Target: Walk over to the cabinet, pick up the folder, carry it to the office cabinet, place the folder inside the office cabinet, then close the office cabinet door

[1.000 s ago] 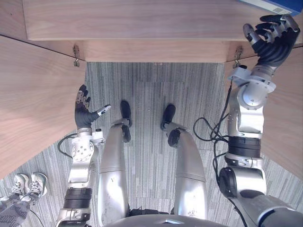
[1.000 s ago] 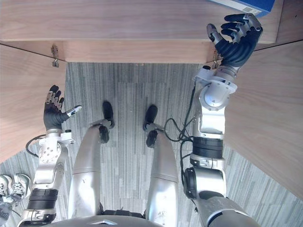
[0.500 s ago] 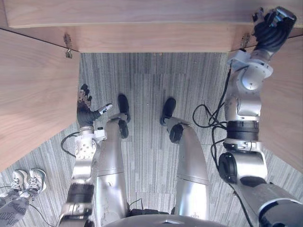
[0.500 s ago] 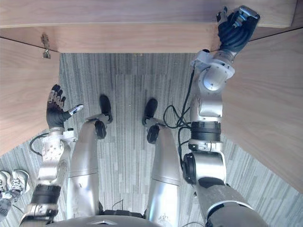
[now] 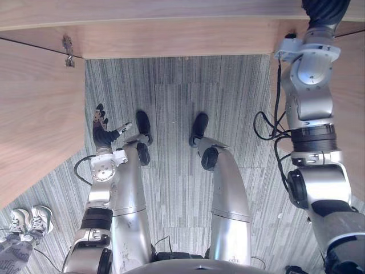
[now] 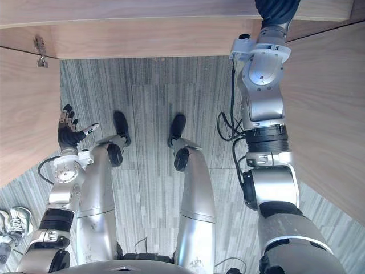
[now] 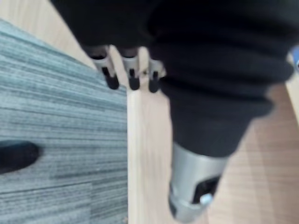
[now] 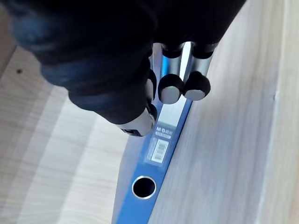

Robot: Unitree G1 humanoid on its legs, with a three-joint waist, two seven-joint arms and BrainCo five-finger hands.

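Note:
The blue folder (image 8: 154,158) stands on edge on the pale wooden shelf (image 8: 219,140) inside the office cabinet, its spine with a label and a round ring hole facing my wrist. My right hand (image 8: 170,86) rests against that spine with curled fingers (image 8: 196,86), and its thumb (image 8: 138,123) lies along the folder's left side. In the eye views my right arm reaches up past the cabinet's front edge (image 5: 171,37), and only the wrist cover (image 5: 324,8) shows. My left hand (image 5: 101,130) hangs open and holds nothing beside the left door.
Both wooden cabinet doors stand open, the left door (image 5: 34,114) and the right door (image 5: 352,103), with a metal hinge (image 5: 68,50) at the left corner. Grey striped carpet (image 5: 177,91) lies between them. A person's shoes (image 5: 31,220) show at the lower left.
My right hand has reached further up into the cabinet, from beside the blue folder to out past the top of the eye views. The camera shifted. The left hand stayed low.

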